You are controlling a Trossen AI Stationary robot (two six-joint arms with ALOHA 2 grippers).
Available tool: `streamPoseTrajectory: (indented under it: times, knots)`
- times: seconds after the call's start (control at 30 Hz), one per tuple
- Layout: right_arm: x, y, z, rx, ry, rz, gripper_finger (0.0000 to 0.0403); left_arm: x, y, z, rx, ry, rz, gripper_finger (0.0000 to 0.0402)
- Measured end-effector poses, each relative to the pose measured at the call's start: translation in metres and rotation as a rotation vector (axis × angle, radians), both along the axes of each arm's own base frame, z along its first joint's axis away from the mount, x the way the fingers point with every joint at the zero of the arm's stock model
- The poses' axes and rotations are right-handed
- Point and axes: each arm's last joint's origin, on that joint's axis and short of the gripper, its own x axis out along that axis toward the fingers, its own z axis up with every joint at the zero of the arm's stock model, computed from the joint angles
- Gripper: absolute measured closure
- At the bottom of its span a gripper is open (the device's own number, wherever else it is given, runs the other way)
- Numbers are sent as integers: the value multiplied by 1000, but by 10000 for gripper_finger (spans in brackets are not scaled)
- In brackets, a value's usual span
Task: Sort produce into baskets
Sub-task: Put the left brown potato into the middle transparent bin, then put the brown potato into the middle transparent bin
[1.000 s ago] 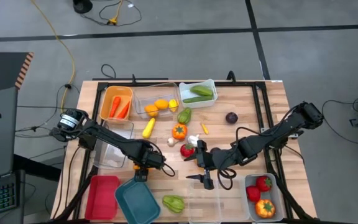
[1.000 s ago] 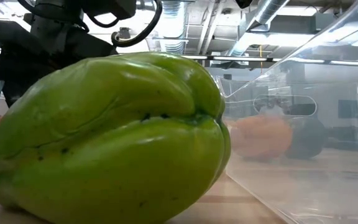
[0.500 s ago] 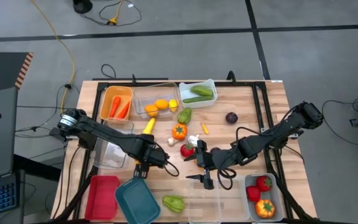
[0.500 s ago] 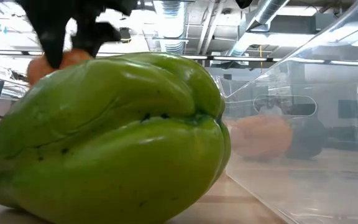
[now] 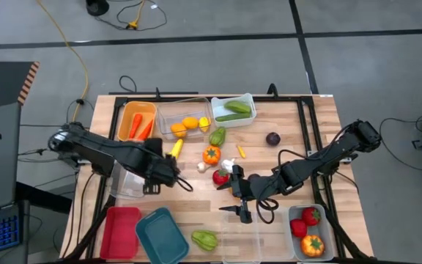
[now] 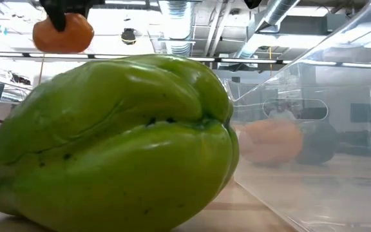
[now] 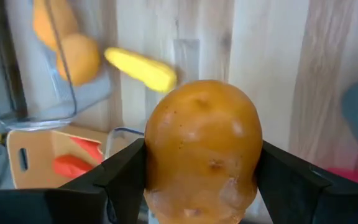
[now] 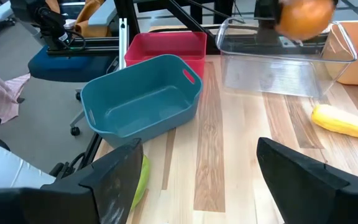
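**A:** Produce first: what does the left gripper (image 5: 154,174) have?

**B:** Its fingers are clamped on a round orange-brown fruit (image 7: 201,146), pinched across the widest part. It hangs in the air over the table (image 5: 291,128), just above a clear bin (image 8: 284,59) at about nine o'clock from the table's middle.

**A:** How do you judge it handles?

**B:** Probably light, hard and smooth, likely hollow plastic. A rounded skin can slip sideways out of flat pads, so the grip across the middle looks right; a hold nearer either end would risk squirting it out.

**A:** And the right gripper (image 5: 243,209)?

**B:** Spread wide and empty, held up near six o'clock, with a green pepper-like piece (image 5: 204,238) beside it toward seven.

**A:** Room to move?

**B:** Tight in places. The clear bin's walls stand directly beneath the fruit, the teal basket (image 5: 161,236) and red basket (image 5: 121,231) sit toward seven o'clock, and the orange basket (image 5: 137,122) with carrots lies toward eleven. A yellow piece (image 5: 174,150) lies just beside the left gripper toward the centre. The clear bin at nine o'clock seems the fitting target; lifting high clears every rim.
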Motion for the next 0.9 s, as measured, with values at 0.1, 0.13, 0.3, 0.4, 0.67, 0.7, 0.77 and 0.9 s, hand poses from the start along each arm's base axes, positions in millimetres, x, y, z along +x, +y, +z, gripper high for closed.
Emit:
streamPoseTrajectory:
  times: [0.1,0.13,0.3,0.4,0.67,0.7,0.77,0.9]
  knots:
    - [0,0,0,0,0,0,61,-21,7,7,-16,-43,54,151]
    - [0,0,0,0,0,0,61,-29,9,7,-22,-56,89,151]
    - [0,0,0,0,1,0,61,-63,21,3,-55,-118,269,151]
    - [0,0,0,0,0,0,61,-79,26,-4,-75,-124,329,151]
    - [0,0,0,0,0,0,61,-93,28,-26,-128,-76,370,128]
    - [0,0,0,0,0,0,61,-94,29,-29,-122,-65,371,119]
    - [0,-1,0,0,0,-2,61,-94,28,-34,-116,-44,372,103]
    - [1,-4,0,-2,5,-12,61,-92,28,-41,-117,-32,371,77]
